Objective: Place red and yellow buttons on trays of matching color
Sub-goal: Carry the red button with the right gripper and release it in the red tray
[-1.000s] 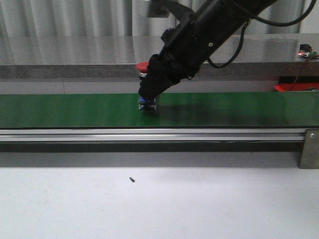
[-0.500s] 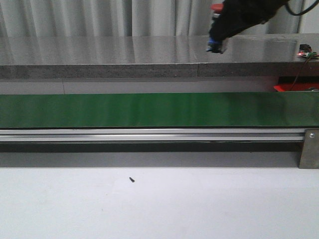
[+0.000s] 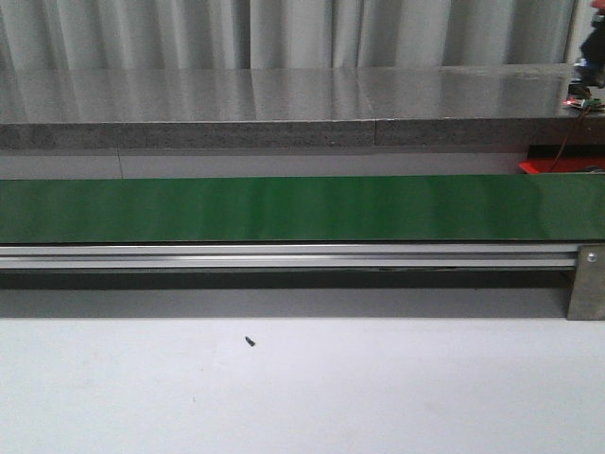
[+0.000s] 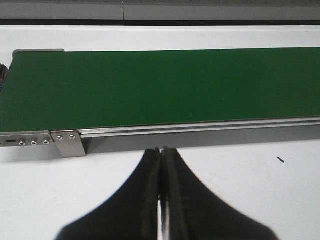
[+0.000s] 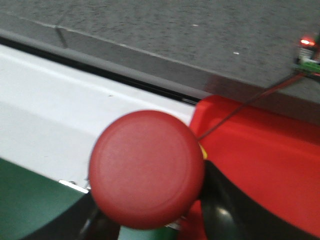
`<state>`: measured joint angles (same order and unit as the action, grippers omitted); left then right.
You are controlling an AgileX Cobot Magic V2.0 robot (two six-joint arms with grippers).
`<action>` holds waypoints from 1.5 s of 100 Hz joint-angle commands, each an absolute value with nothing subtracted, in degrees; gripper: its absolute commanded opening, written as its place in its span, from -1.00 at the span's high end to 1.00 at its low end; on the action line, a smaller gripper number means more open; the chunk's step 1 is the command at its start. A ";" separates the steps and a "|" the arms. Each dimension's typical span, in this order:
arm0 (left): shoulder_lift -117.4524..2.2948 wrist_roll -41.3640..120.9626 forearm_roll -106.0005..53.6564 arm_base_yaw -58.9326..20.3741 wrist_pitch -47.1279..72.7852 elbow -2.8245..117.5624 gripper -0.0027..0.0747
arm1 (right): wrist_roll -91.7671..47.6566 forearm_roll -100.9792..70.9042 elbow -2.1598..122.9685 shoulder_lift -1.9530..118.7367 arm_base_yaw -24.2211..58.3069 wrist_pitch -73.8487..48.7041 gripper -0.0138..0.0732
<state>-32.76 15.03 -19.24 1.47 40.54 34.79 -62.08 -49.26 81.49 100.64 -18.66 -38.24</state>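
The red button (image 5: 146, 168) is held in the right end effector (image 5: 150, 220), its jaws closed on the body below the cap, of which only the dark fingers (image 5: 227, 212) are seen beneath it. In the right wrist view it is carried above the far right end of the conveyor belt (image 3: 284, 208), beside the near edge of the red tray (image 5: 260, 155). If it is released here, the tray could be missed and the button dropped onto the belt end or the white surface (image 5: 45, 100). A thin cable (image 5: 250, 102) is stretched over the tray and could be snagged on the way down. The grip below the cap cannot be judged, so slippage cannot be ruled out. The left end effector (image 4: 161, 165) is fully closed and holds nothing, above the surface near the belt's left end. No yellow button is seen.
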 commanded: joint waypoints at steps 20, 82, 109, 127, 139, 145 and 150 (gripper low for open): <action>-32.87 15.08 -20.25 0.98 36.61 36.29 0.98 | -60.34 -52.46 81.82 99.27 -26.27 -31.86 0.48; -32.87 15.08 -20.25 0.98 36.61 36.29 0.98 | -60.34 -54.75 79.14 108.38 -27.98 -24.75 0.48; -32.87 15.08 -20.25 0.98 36.61 36.29 0.98 | -60.34 -54.82 78.86 111.51 -27.98 -23.12 0.48; -32.87 15.08 -20.25 0.98 36.61 36.29 0.98 | -60.34 -54.82 78.86 114.05 -28.00 -23.06 0.48; -32.87 15.08 -20.25 0.98 36.61 36.29 0.98 | -60.34 -54.77 78.86 114.70 -28.00 -22.18 0.48; -32.87 15.08 -20.25 0.98 36.61 36.29 0.98 | -60.34 -54.77 78.86 114.98 -28.06 -21.90 0.48; -32.87 15.08 -20.25 0.98 36.61 36.29 0.98 | -60.34 -54.77 78.86 115.16 -28.06 -21.69 0.48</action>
<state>-32.76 15.03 -19.24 1.47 40.54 34.79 -60.27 -52.91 77.52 118.08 -27.67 -23.33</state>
